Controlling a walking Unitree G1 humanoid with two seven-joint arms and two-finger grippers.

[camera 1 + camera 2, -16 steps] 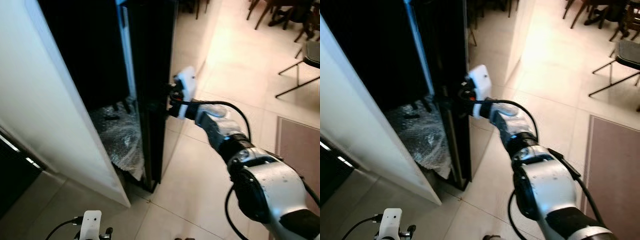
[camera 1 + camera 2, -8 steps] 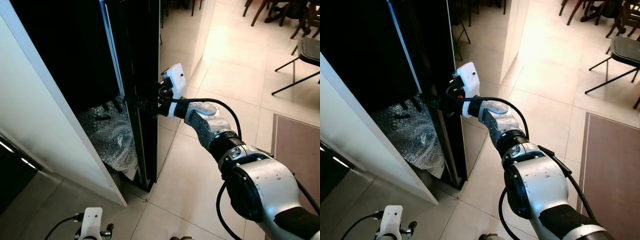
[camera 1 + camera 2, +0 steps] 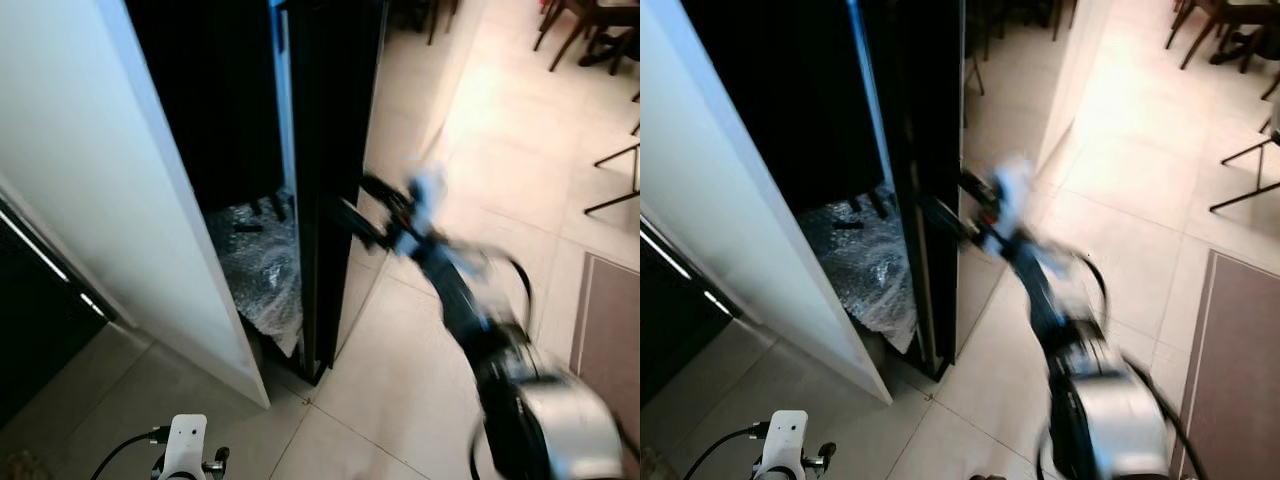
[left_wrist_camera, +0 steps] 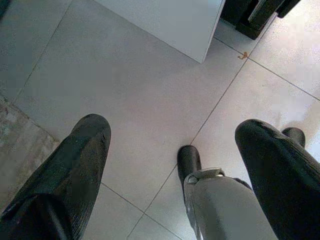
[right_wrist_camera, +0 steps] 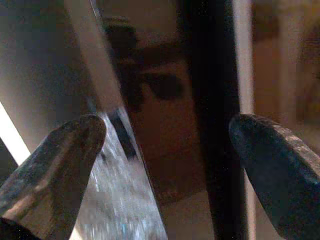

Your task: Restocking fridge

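From the head camera, the black fridge door (image 3: pixel 325 170) stands ajar with its edge toward the robot, and the dark opening beside it shows crumpled bubble wrap (image 3: pixel 262 272) lying low inside the fridge. A white panel (image 3: pixel 130 200) slants across the left of the opening, down to the pale tiled floor (image 3: pixel 400 380). The right arm reaches forward, badly blurred, and the right gripper (image 3: pixel 358 208) sits just at the free edge of the fridge door, its black fingers pointing at it; whether they touch the door is lost in the blur. A grey rug (image 3: pixel 605 320) lies on the floor to the right, and dark chair legs (image 3: pixel 615 180) stand farther back. At the bottom edge, the white wrist camera housing (image 3: pixel 182 445) of the left arm shows, hanging low. The right eye gives the same scene, with the door edge (image 3: pixel 930 200) and the blurred arm beside it. In the left wrist view, the left gripper (image 4: pixel 175 165) points down at the tiles, its two black fingers (image 4: pixel 75 165) spread wide with nothing between them; the robot's foot (image 4: pixel 190 160) and silver leg show below. In the right wrist view, the right gripper (image 5: pixel 165 165) has its fingers (image 5: pixel 55 160) wide apart, with the dark door edge (image 5: pixel 212 115) and the glinting wrap between them beyond the tips.
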